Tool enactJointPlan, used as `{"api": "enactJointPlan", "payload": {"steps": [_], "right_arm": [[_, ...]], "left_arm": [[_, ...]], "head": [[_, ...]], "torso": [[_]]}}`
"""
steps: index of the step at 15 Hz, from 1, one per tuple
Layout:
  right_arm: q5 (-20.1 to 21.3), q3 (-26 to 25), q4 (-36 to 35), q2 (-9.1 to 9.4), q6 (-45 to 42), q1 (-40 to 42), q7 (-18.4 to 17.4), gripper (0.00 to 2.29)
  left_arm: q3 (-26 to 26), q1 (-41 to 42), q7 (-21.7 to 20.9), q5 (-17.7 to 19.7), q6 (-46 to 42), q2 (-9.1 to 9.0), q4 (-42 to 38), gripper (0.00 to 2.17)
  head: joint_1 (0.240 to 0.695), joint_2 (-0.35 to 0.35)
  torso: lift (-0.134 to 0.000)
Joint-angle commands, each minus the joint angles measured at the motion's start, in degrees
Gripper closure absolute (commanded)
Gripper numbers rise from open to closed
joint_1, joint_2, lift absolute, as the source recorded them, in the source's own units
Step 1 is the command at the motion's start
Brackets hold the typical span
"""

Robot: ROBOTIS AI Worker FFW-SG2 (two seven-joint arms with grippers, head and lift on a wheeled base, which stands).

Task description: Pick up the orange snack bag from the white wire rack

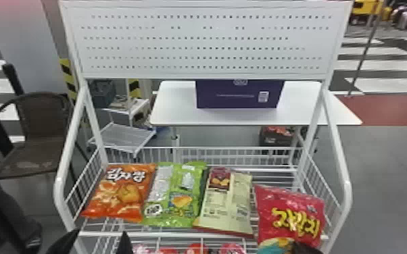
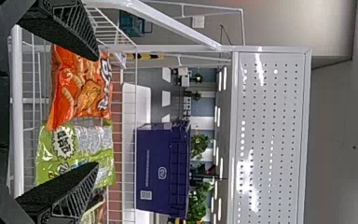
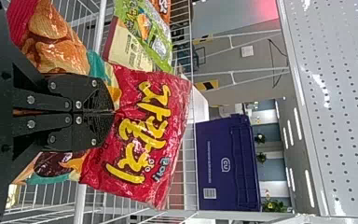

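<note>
The 2 flat black fingers of the left gripper [image 2: 97, 111] stand wide apart, holding nothing, near the front rail. The right gripper [image 3: 113, 112] has its 2 fingers clenched on a glossy red snack bag with yellow lettering [image 3: 144, 135]. Beyond the left fingers, the orange snack bag [image 1: 121, 192] lies face up at the left end of the white wire rack [image 1: 165, 234], just beside a green snack bag [image 1: 179, 196]; a cream-coloured bag [image 1: 226, 206] comes next. The step in hand looks like lining up the left gripper. The next move calls for centring on the orange bag, reaching forward and closing, without catching the green neighbour or the wire side.
</note>
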Motion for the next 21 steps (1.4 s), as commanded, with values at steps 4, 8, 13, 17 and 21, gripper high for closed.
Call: {"api": "enactJointPlan", "payload": {"steps": [4, 8, 13, 17, 21], "right_arm": [[-0.34, 0.00, -0.24, 0.00, 0.00, 0.14, 0.09, 2.22], [-0.34, 0.00, -0.59, 0.00, -0.17, 0.50, 0.09, 2.22], [-0.69, 0.18, -1.20, 0.09, -0.35, 1.20, 0.18, 2.22], [-0.60, 0.18, -1.20, 0.35, -0.35, 1.64, 0.18, 2.22], [-0.51, 0.09, -1.12, 0.53, -0.35, 1.81, 0.18, 2.22]], "left_arm": [[-0.05, 0.09, 0.00, 0.00, -0.18, 0.07, -0.20, 0.08], [-0.14, 0.18, 0.00, 0.00, -0.18, 0.16, -0.12, 0.08], [-2.07, -10.72, -0.88, 0.18, 5.62, -0.28, 7.09, 0.08], [-3.66, -24.17, -1.14, 1.06, 13.36, -0.19, 15.62, 0.08], [-4.27, -33.31, -1.93, 1.14, 21.09, 0.51, 23.61, 0.08]], "head": [[0.499, 0.000], [0.499, 0.000], [0.499, 0.000], [0.499, 0.000], [0.499, 0.000]], "torso": [[0.000], [0.000], [0.000], [0.000], [0.000]]}}
